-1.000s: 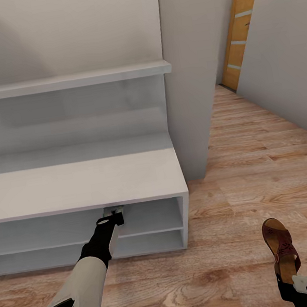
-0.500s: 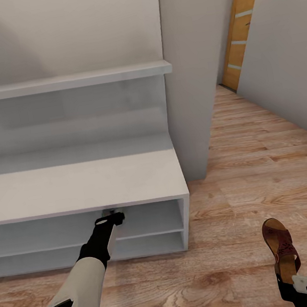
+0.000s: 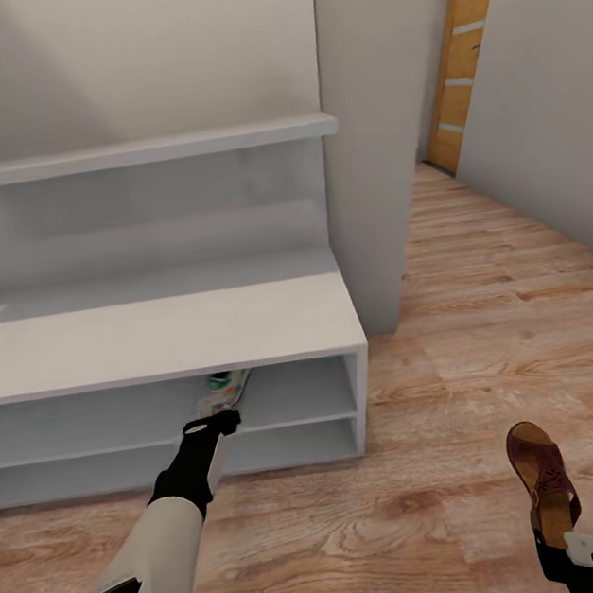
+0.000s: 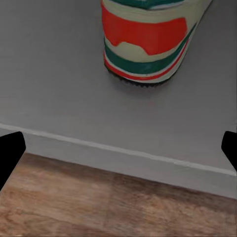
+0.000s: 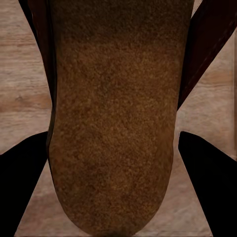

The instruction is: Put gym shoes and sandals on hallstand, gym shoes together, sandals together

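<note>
One white gym shoe [image 3: 223,389] with green stripes lies on the upper low shelf of the pale hallstand [image 3: 159,337], under the bench top. Its red and green heel [image 4: 148,39] faces my left gripper [image 3: 218,416], which hangs open just outside the shelf's front edge, a short way from the shoe. In the left wrist view the gripper [image 4: 118,148] has nothing between its wide-apart fingers. My right gripper [image 3: 561,527] is shut on a brown sandal [image 3: 544,478], held above the wood floor [image 3: 438,465]. The sandal's tan footbed [image 5: 113,113] lies between the fingers.
A grey wall pillar [image 3: 366,132] stands right of the rack. The corridor runs on past it to an orange door [image 3: 463,50]. A long wall shelf [image 3: 130,153] hangs above the bench top. Wood floor lies between the rack and the held sandal.
The whole view has drawn back from the rack. The gym shoe now shows on the shelf, apart from the left gripper. The right gripper and sandal keep their place in the picture.
</note>
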Controlling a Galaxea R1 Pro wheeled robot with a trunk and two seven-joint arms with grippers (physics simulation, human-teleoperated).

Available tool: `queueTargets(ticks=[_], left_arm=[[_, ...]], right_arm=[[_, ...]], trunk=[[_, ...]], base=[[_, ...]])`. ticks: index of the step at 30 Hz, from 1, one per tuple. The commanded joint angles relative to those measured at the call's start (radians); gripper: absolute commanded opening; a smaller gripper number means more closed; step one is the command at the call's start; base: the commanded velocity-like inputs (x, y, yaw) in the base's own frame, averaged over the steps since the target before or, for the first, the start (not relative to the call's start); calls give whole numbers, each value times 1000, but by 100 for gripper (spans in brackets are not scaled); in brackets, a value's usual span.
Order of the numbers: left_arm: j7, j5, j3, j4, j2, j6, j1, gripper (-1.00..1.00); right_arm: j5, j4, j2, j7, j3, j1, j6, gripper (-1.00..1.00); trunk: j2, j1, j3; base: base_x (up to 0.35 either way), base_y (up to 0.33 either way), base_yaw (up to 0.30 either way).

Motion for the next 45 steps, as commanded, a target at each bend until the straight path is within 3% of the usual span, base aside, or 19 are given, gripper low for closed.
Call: queueTargets(ticks=[1,8,13,16,20,25,27,29,32,33,35,36,40,45], left_arm=[[-2,-10,6,-2,-1,5,0,100],[-4,-10,6,-2,-1,2,0,100],[-5,-12,5,-2,2,-81,25,100],[-4,-14,7,-9,6,-119,76,100],[-6,-12,6,-56,32,-170,170,100],[-41,-13,9,-121,50,-238,299,100],[-86,-14,8,-160,74,-300,380,100],[-122,-13,8,-174,93,-336,424,100],[-263,-11,8,-179,141,-375,489,100],[-367,-9,12,-176,168,-383,513,100],[-475,-7,18,-171,193,-387,535,100],[-585,-7,32,-153,218,-396,563,100],[-653,-9,59,-90,234,-459,582,100],[-662,-13,94,12,243,-526,589,100]], right_arm=[[11,1,0,-6,-4,-1,-3,-100],[11,1,0,-6,-4,-1,-3,-100],[11,2,0,-6,-3,-1,-3,-100],[11,2,0,-6,-3,-1,-3,-100],[11,3,0,-6,-3,-1,-4,-100],[11,3,0,-6,-1,-1,-5,-100],[11,3,0,-6,-1,-1,-6,-100],[11,3,0,-5,0,-1,-6,-100],[11,4,0,-4,0,-1,-6,-100],[12,4,1,-4,1,-1,-6,-100],[12,4,1,-4,1,-1,-6,-100],[12,5,1,-4,1,-1,-6,-100],[12,6,2,-4,1,-1,-6,-100],[10,4,5,-5,-1,-1,-7,-100]], trunk=[[0,-1,-1],[0,-1,-1],[0,-1,-1],[0,-1,-1],[0,-1,-1],[0,-1,-1],[0,-1,-1],[0,-1,-1],[0,-1,-1],[0,-1,-1],[0,-1,-1],[0,-1,-1],[0,-1,-1],[0,-1,-1]], base=[[-310,116,0],[-313,117,0],[-314,128,0],[-314,132,0],[-297,125,0],[-101,43,0],[-23,10,0],[-9,4,0],[-3,1,0],[-1,0,0],[0,0,0],[0,0,0],[0,0,0],[0,0,0]])
